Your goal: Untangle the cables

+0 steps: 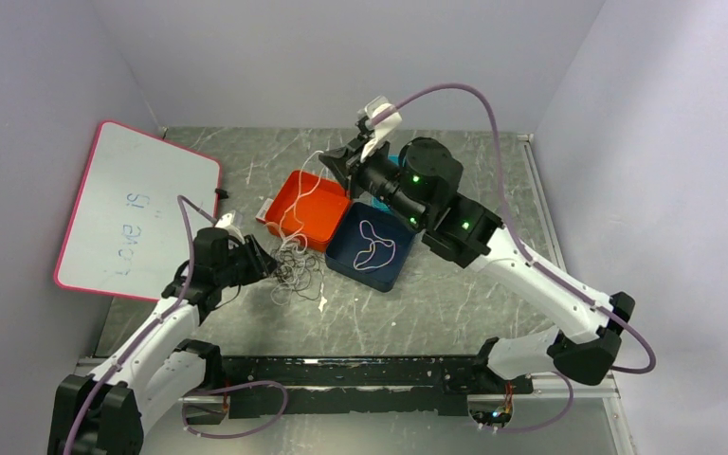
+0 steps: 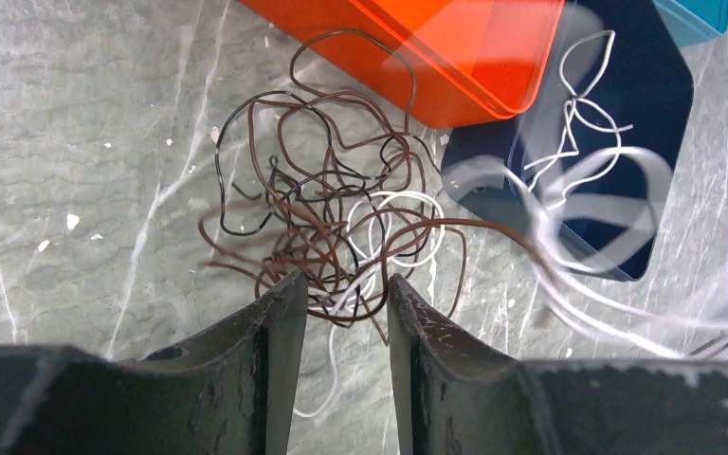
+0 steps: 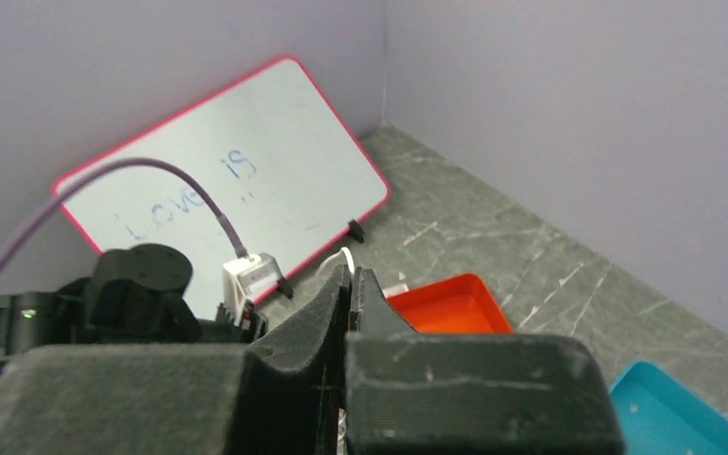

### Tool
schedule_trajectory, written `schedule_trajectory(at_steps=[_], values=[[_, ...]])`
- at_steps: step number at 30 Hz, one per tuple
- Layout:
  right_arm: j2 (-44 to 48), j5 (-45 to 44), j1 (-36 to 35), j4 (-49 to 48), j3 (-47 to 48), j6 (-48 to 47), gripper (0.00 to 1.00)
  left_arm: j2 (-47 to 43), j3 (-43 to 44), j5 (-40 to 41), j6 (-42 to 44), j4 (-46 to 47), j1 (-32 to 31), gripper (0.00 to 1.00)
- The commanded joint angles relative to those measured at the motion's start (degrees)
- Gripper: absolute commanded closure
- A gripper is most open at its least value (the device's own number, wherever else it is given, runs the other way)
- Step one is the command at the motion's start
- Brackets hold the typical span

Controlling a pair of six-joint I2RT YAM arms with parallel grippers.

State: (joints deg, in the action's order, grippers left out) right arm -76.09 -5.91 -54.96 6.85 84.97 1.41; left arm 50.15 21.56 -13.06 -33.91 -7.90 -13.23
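Observation:
A tangle of thin cables (image 1: 296, 270), brown, black and white, lies on the table in front of the orange tray (image 1: 315, 210); it also shows in the left wrist view (image 2: 327, 213). My left gripper (image 1: 267, 263) is open at the tangle's left edge, and a few strands lie between its fingertips (image 2: 341, 289). My right gripper (image 1: 332, 161) is raised over the orange tray and shut on a white cable (image 1: 296, 199) that runs down to the tangle. The white strand pokes out at its closed tips (image 3: 352, 275). Another white cable (image 1: 374, 245) lies in the navy tray (image 1: 341, 248).
A teal tray (image 3: 668, 417) sits behind the navy one, mostly hidden by the right arm. A pink-rimmed whiteboard (image 1: 137, 213) leans at the left wall. Pale lavender walls close in on the left, back and right sides.

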Motion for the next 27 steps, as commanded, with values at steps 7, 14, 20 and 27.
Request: schedule_trajectory(at_steps=[7,14,20,27], values=[[3.24,4.27,0.19,-2.55,6.14,0.65,1.00,1.86,-2.04,0.79,-0.50,3.55,-0.08,0.59],[4.42,3.78,0.20,-2.08,8.27,-0.22,1.00,1.82,-2.39,1.14,-0.11,3.65,0.01,0.58],[5.01,2.23,0.20,-1.75,8.16,-0.29,1.00,1.74,-2.59,1.10,-0.28,3.95,-0.04,0.59],[5.81,0.25,0.19,-1.36,7.24,0.08,1.00,1.58,-2.27,1.17,-0.23,3.71,-0.04,0.55]])
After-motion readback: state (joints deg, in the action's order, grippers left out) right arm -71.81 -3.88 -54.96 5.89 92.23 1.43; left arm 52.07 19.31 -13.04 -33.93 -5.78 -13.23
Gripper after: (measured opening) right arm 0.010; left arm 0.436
